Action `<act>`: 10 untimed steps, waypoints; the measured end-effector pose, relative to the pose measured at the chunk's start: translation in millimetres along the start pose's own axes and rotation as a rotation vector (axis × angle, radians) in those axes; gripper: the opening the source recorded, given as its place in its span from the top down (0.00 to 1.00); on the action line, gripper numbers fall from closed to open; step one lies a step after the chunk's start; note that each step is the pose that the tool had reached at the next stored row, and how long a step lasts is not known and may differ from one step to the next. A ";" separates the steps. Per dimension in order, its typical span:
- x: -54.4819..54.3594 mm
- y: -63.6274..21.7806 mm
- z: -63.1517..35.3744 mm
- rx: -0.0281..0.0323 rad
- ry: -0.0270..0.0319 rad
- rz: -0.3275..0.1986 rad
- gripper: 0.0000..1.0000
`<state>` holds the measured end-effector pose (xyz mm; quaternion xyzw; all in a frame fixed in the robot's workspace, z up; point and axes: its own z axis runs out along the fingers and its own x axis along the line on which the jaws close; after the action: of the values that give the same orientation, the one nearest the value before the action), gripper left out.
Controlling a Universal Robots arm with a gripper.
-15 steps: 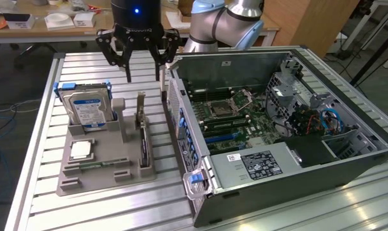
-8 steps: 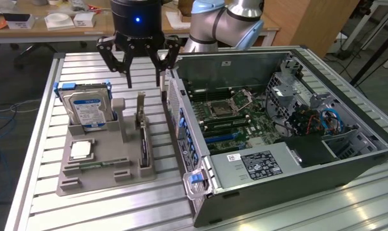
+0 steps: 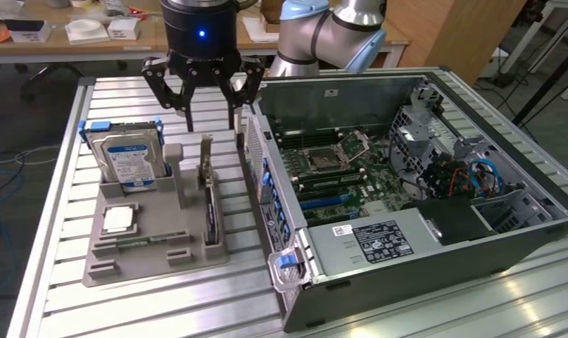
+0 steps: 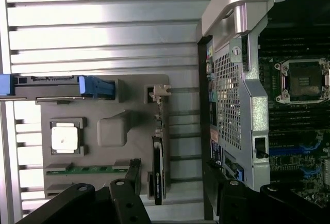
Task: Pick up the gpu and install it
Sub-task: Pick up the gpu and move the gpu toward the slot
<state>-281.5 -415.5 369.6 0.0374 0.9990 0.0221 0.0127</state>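
The gpu [image 3: 210,211] stands on edge in a slot of the grey holder [image 3: 162,264], its silver bracket end toward the back of the table. Seen from above in the wrist view, the gpu [image 4: 157,172] is a thin dark strip with the bracket at one end. My gripper [image 3: 212,125] hangs open above the bracket end, its fingers spread to either side of the card and not touching it. The dark fingers [image 4: 124,203] frame the card in the wrist view, where the gripper [image 4: 178,206] holds nothing.
The holder also carries a blue-labelled hard drive [image 3: 126,158], a square processor [image 3: 120,220] and a green memory stick [image 3: 138,241]. The open computer case [image 3: 406,197] lies close to the holder on the exterior view's right, its perforated rear wall [image 4: 229,100] near the card.
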 end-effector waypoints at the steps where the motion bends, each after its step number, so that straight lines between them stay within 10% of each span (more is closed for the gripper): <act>1: 0.0 0.0 0.0 0.0000 -0.0001 0.000 0.40; 10: 0.1 -0.3 6.5 -0.0001 -0.0002 0.000 0.40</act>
<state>-281.4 -415.5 363.1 0.0374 0.9990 0.0221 0.0128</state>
